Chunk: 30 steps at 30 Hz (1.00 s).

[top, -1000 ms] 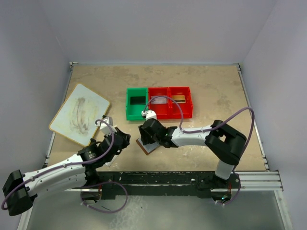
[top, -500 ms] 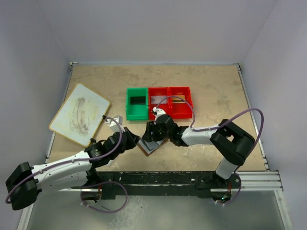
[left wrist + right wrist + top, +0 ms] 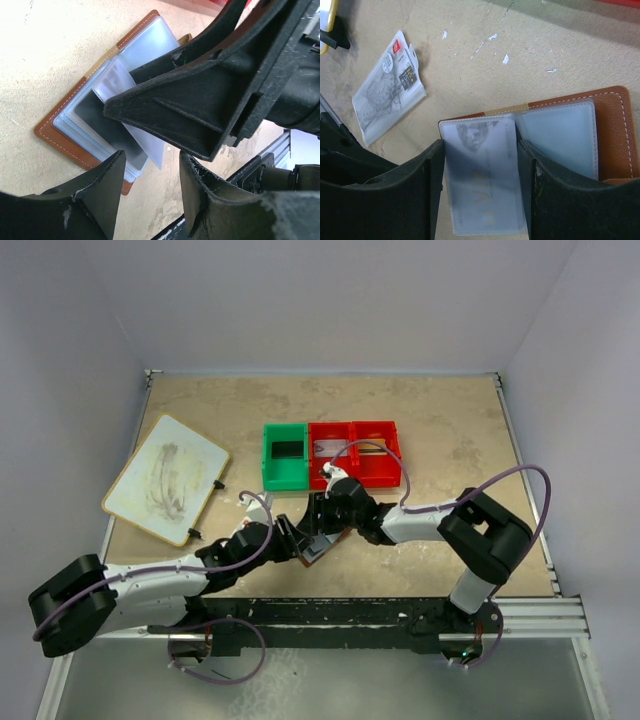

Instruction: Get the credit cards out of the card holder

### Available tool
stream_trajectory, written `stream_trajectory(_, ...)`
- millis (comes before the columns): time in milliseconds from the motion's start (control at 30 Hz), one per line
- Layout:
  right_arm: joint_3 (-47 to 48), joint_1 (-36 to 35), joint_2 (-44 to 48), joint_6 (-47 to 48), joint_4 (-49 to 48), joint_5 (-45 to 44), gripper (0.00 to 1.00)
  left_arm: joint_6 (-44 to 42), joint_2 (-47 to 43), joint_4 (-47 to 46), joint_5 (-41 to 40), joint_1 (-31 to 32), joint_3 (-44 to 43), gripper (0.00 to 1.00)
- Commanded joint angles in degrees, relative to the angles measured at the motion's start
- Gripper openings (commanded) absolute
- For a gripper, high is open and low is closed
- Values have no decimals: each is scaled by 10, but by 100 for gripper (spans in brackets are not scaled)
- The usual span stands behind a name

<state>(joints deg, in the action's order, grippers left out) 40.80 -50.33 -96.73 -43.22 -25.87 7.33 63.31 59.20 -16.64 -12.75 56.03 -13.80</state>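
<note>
The brown leather card holder [image 3: 316,551] lies open on the table between both grippers. In the left wrist view its brown edge [image 3: 55,136] frames pale clear pockets, and a dark card [image 3: 102,122] sits in one. My right gripper [image 3: 326,518] is open over it. In the right wrist view a clear pocket holding a pale card with gold letters [image 3: 482,185] lies between the right gripper's [image 3: 480,150] spread fingers. My left gripper [image 3: 151,161] is open and empty, just beside the holder's near edge, also seen from above [image 3: 291,539].
A green bin [image 3: 285,456] and two red bins [image 3: 356,452] stand behind the holder. A whiteboard with a yellow rim [image 3: 165,478] lies at the left. A small clear plastic packet [image 3: 390,86] lies on the table left of the holder. The rail runs along the near edge.
My left arm has swung right, bringing its gripper up to the card holder. My right gripper has shifted slightly right and stays over the holder.
</note>
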Motion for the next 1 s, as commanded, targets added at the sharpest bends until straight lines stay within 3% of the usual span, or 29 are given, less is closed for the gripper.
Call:
stream_trajectory(0,-13,-3,-1,-6,32,24,55,27,28,-99,-3,3,15,45)
stream_trajectory(667,-23,-2,5,-15,4,44,55,33,146,-202,-15,5,-14,25)
stream_trajectory(967,-26,-1,76,-16,33,18,65,2,141,-97,-22,6,-74,2)
